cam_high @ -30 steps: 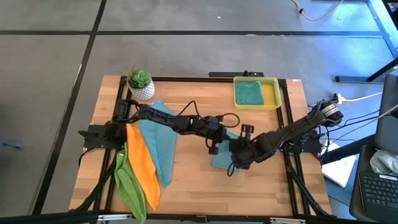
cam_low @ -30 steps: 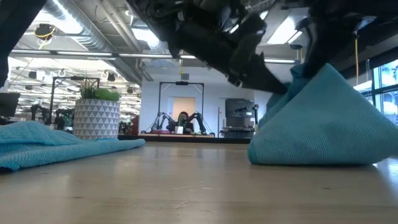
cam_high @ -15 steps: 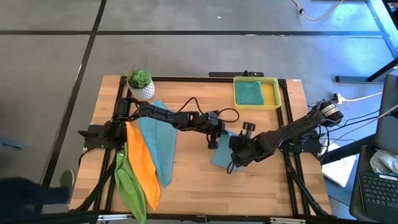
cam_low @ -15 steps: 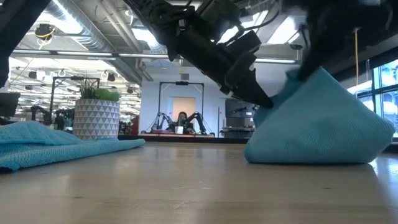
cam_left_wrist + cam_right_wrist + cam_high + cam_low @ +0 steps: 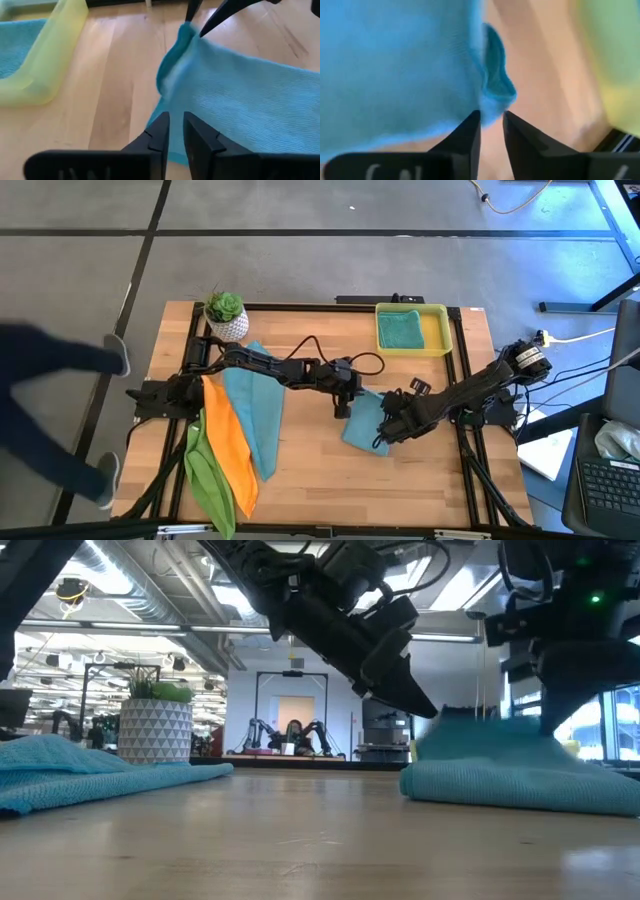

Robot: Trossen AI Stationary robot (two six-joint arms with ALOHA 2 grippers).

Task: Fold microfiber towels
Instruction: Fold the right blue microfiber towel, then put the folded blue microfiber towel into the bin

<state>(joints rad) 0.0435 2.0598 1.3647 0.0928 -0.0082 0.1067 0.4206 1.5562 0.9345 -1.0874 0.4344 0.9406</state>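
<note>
A teal towel [image 5: 366, 423] lies low on the wooden table right of centre; it also shows in the low view [image 5: 510, 775]. My left gripper [image 5: 342, 406] is at its left edge, nearly shut, as the left wrist view [image 5: 176, 120] shows. My right gripper [image 5: 384, 430] is over the towel's right part, fingers slightly parted at a corner in the right wrist view [image 5: 491, 117]. Another teal towel [image 5: 255, 405], an orange one [image 5: 232, 445] and a lime green one [image 5: 208, 475] lie overlapping at the table's left. A folded teal towel [image 5: 400, 330] lies in the yellow tray [image 5: 445, 330]. My left gripper meets the towel's left edge [image 5: 167, 102] with its fingertips, slanting down from the table's left; the fingers hide whether cloth is between them. The towel's bulk lies on the table beyond. My right gripper is letting go of a small folded corner [image 5: 495, 97] of the towel between its fingertips, from above. The cloth below it is slack and low on the table.
A potted plant [image 5: 226, 315] stands at the far left corner. A person's legs [image 5: 60, 395] pass on the floor left of the table. Bare wood lies along the near edge [image 5: 330, 485] and between the towels.
The teal towel stood up as a tent from the table; its peak has come down and it now lies low and wider. My right gripper has gone down and a little toward the table's right edge. A person has walked in beside the table's left.
</note>
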